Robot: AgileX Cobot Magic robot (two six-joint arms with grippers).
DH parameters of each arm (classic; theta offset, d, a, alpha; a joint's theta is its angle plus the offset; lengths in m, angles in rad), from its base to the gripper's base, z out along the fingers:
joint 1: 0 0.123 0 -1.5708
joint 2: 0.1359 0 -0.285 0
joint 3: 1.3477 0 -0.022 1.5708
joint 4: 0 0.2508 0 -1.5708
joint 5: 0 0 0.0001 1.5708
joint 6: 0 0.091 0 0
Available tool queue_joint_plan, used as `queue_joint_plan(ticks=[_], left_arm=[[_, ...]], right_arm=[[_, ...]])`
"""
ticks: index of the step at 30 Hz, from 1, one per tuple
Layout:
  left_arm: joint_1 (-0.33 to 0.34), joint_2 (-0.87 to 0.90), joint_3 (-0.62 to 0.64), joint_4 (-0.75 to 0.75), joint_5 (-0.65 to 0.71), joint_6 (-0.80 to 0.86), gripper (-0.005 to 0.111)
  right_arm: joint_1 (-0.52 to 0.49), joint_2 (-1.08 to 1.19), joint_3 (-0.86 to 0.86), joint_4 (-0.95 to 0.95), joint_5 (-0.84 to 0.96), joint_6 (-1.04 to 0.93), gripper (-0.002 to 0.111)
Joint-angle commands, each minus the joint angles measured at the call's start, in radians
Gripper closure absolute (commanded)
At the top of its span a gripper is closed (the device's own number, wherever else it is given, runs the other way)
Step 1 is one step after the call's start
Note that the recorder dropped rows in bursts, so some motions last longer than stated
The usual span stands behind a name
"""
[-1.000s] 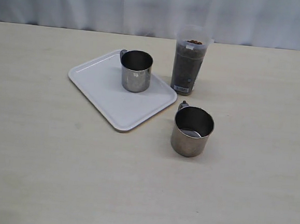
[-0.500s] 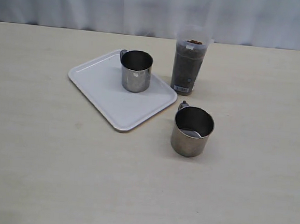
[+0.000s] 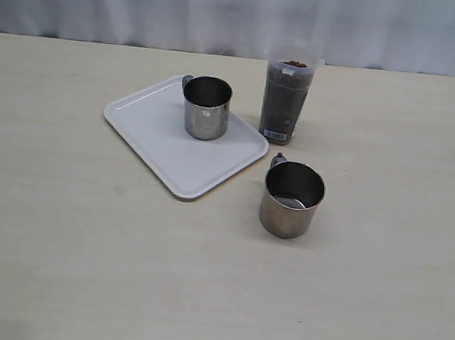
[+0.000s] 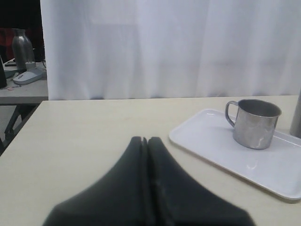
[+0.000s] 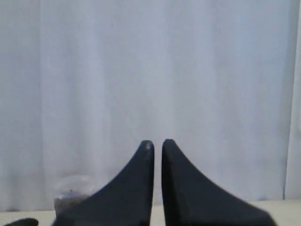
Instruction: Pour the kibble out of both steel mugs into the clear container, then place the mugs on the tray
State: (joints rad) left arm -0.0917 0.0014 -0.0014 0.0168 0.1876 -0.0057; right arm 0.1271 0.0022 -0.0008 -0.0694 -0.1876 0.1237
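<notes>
White curtain (image 3: pixel 224 12) hangs behind the pale surface (image 3: pixel 64 244). One steel mug (image 3: pixel 206 109) stands on the tray (image 3: pixel 152 129). The other mug (image 3: pixel 290 202) sits on the surface just beside the tray, near the clear container (image 3: pixel 287 96) full of kibble (image 3: pixel 284 103). The left tool (image 4: pixel 145 139) is pressed shut and holds nothing. The right tool (image 5: pixel 157 142) is shut too, with nothing in it.

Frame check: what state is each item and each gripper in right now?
Tray: flat on the table, carrying one mug.
Mug on the tray: upright, inside too dark to judge.
Mug on the table: upright, off the tray, looks empty.
Clear container: upright, filled high with kibble.
Left gripper: shut, holding nothing.
Right gripper: shut, holding nothing.
</notes>
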Motion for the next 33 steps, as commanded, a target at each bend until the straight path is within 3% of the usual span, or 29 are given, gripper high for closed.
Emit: queue_joint_plan(ticks=[1,7,14,16,18,23,30,33], left_arm=[[-0.003,-0.001,0.001,-0.001,0.000,-0.011,0.107],[-0.003,-0.001,0.001,-0.001,0.000,-0.011,0.107],[-0.003,-0.001,0.001,-0.001,0.000,-0.011,0.107],[-0.003,-0.001,0.001,-0.001,0.000,-0.011,0.107],[-0.003,-0.001,0.001,-0.001,0.000,-0.011,0.107],[-0.003,-0.001,0.001,-0.001,0.000,-0.011,0.107],[-0.003,-0.001,0.001,-0.001,-0.007,-0.011,0.107],[-0.003,-0.001,0.001,-0.001,-0.007,-0.011,0.107]], right_arm=[[0.003,-0.002,0.001,0.007,-0.127,-0.001,0.104],[0.003,0.002,0.001,-0.080,-0.185,0.106,0.104],[0.003,0.406,0.001,-0.396,-0.421,0.284,0.101],[0.003,0.552,0.001,-0.531,-0.532,0.287,0.091],[0.003,0.700,-0.025,-0.637,-0.611,0.289,0.072],[0.003,1.090,-0.176,-0.765,-0.709,0.339,-0.001],[0.003,1.391,-0.341,-0.876,-0.697,0.341,-0.001],[0.003,1.436,-0.381,-0.857,-0.598,0.341,-0.001]])
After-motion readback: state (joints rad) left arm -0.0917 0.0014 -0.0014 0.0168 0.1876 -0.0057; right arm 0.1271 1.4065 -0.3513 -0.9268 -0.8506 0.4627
